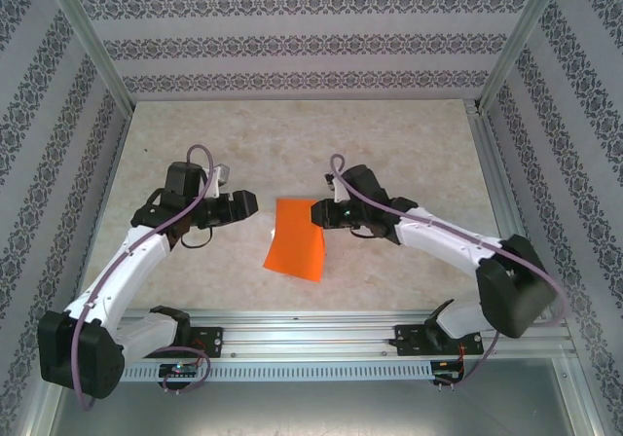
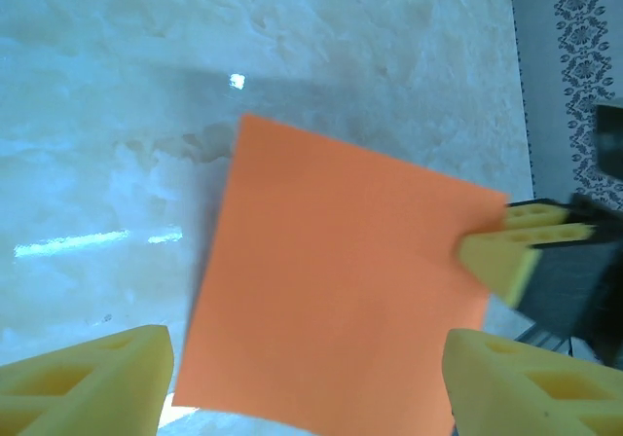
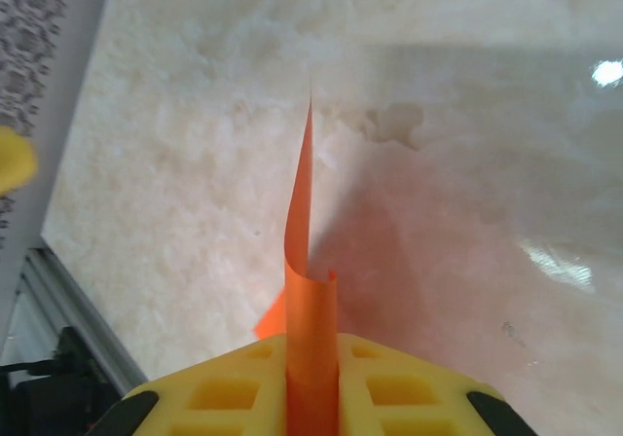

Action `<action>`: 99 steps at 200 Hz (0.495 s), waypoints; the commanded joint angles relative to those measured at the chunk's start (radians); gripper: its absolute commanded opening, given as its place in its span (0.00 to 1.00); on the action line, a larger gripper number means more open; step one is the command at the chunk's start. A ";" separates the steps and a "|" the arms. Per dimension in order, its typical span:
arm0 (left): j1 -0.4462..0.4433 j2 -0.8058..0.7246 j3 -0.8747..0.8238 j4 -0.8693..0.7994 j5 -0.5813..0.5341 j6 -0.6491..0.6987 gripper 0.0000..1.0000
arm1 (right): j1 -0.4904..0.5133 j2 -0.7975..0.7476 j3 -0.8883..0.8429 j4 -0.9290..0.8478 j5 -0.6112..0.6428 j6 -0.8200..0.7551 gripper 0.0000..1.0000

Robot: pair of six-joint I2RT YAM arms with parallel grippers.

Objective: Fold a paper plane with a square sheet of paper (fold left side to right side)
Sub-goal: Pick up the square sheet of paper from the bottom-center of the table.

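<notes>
The square sheet of paper [image 1: 295,239] is bright orange and unmarked, near the middle of the table between the two arms. My right gripper [image 1: 318,212] is shut on its upper right edge. In the right wrist view the sheet [image 3: 309,261] stands edge-on and slightly curled between the yellow fingers of that gripper [image 3: 311,382]. My left gripper [image 1: 255,203] is just left of the sheet, open and holding nothing. In the left wrist view the sheet [image 2: 341,290] faces the camera between the spread fingers [image 2: 92,378], and the right gripper's fingertips [image 2: 511,251] pinch its right edge. The paper plane is not folded yet.
The tabletop [image 1: 292,144] is pale and marble-patterned. Patterned walls [image 1: 292,37] close it in at the back and sides. An aluminium rail [image 1: 321,324] with both arm bases runs along the near edge.
</notes>
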 commanded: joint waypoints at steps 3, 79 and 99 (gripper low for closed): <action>0.025 0.016 0.033 0.091 0.139 0.063 0.78 | -0.101 -0.158 -0.019 -0.053 -0.164 -0.084 0.18; 0.019 0.013 0.069 0.458 0.483 0.002 0.90 | -0.344 -0.429 0.109 -0.096 -0.541 -0.128 0.18; 0.010 0.016 0.081 0.481 0.514 -0.002 0.91 | -0.346 -0.427 0.151 -0.065 -0.595 -0.101 0.18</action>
